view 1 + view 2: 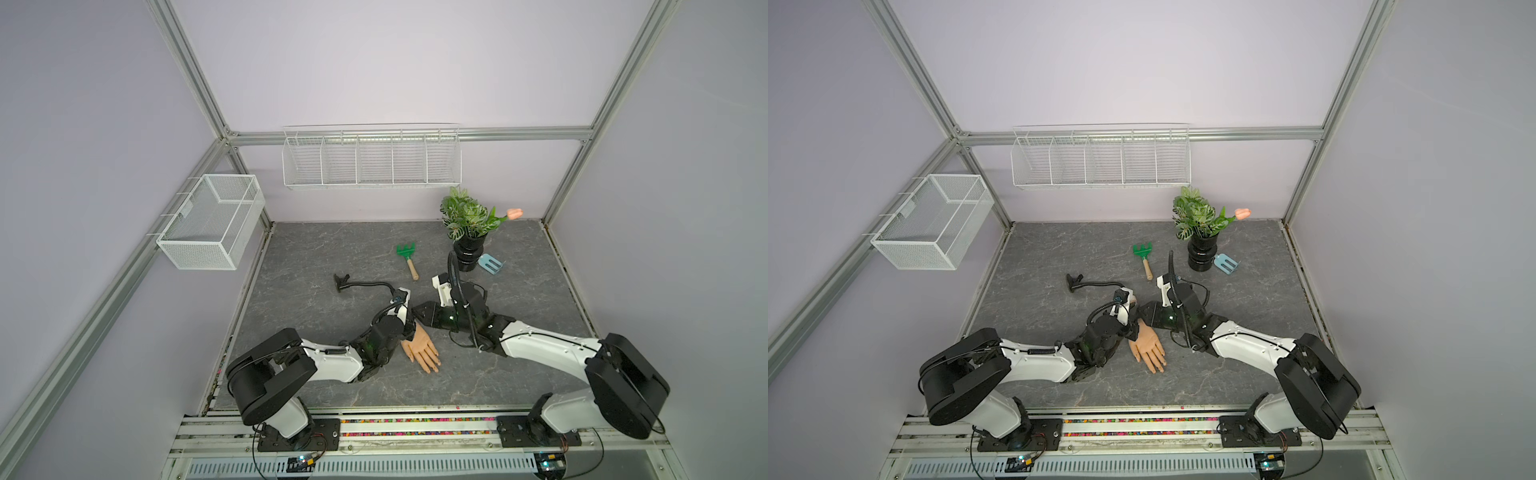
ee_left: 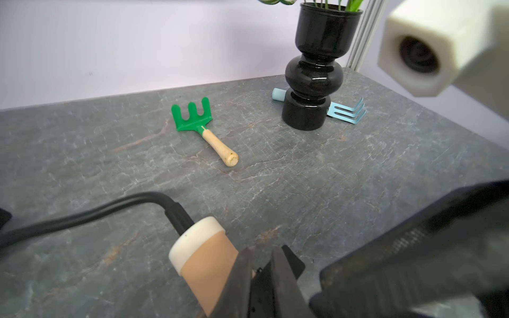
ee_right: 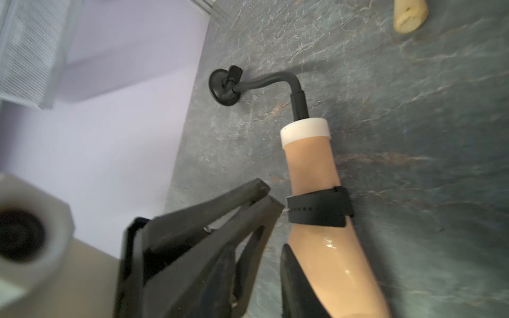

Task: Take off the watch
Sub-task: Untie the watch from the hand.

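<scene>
Grey marble-veined counter (image 1: 316,249), closed at the back and both sides by lilac wall panels in aluminium framing; the front edge meets the rail that carries both arm bases. Item: skin-toned plastic mannequin forearm (image 3: 311,165) with a white end cap, lying flat near the counter's middle, fingers toward the front edge, joined to a black gooseneck stem (image 3: 271,75) whose round suction-cup base (image 3: 220,88) sits toward the left wall. Item: small black wristwatch (image 3: 316,209) on a thin strap, wrapped around the mannequin wrist. Item: right hand (image 3: 268,194), black fingers slightly parted with nothing between them, tips just beside the strap's edge. Item: left hand (image 2: 260,252), fingers close together with a narrow slot between, set over the wrist end of the forearm; whether it grips anything cannot be told. Item: green plastic toy rake (image 1: 408,259) with a wooden handle, beyond both hands and apart from them. Item: glossy black waisted vase (image 1: 467,255) holding a leafy green plant (image 1: 465,212) and a pink tulip bud (image 1: 514,213), near the back right corner, with a pale blue rake (image 1: 491,264) just beside it. Wall fittings, both above the counter: white wire divided rack (image 1: 370,162) on the back wall and white mesh basket (image 1: 212,224) on the left wall. Bare counter shows along the left side, along the right edge beyond the right arm, and between the mannequin fingertips and the front edge.
</scene>
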Motion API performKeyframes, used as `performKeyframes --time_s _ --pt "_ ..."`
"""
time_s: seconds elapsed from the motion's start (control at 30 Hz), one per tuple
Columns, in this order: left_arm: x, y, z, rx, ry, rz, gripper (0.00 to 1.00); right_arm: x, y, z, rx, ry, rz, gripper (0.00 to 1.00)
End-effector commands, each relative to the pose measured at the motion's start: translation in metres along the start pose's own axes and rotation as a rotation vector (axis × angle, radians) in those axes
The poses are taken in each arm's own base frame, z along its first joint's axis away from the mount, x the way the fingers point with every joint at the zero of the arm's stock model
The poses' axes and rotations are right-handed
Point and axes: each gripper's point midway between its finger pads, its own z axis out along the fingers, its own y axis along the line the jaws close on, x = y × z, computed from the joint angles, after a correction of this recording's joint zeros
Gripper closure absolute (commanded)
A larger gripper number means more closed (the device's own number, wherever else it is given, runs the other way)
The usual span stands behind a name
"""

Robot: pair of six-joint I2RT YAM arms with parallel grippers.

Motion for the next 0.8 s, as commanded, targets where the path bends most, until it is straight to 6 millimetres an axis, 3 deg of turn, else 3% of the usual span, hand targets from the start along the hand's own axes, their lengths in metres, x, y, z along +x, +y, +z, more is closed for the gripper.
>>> performKeyframes --time_s 0.0,0.07,0.17,0.33,0.5,0.63,0.77 --pt "-0.012 -0.006 -0.007 0.023 0.053 0.038 0.60 -0.015 -0.026 -0.016 0.096 0.020 -0.054 0.62" --pt "-0.017 -0.004 -0.008 -0.017 0.199 0.110 0.55 -0.026 -0.038 -0.023 0.026 0.042 0.034 0.59" --pt "-0.026 0.013 -0.011 -0.205 0.424 0.114 0.59 -0.031 -0.061 -0.031 0.072 0.040 0.068 0.57" --pt "-0.026 0.025 -0.011 -0.370 0.619 0.271 0.60 -0.032 -0.093 -0.042 0.114 0.004 0.166 0.48" --pt "-0.016 0.013 0.000 -0.426 0.717 0.433 0.53 -0.024 -0.111 -0.054 0.135 -0.018 0.211 0.43" --pt "-0.004 -0.006 0.019 -0.449 0.710 0.492 0.38 -0.021 -0.115 -0.059 0.142 -0.024 0.205 0.40" --pt "0.004 -0.005 0.032 -0.531 0.683 0.541 0.31 -0.019 -0.114 -0.062 0.141 -0.021 0.191 0.39"
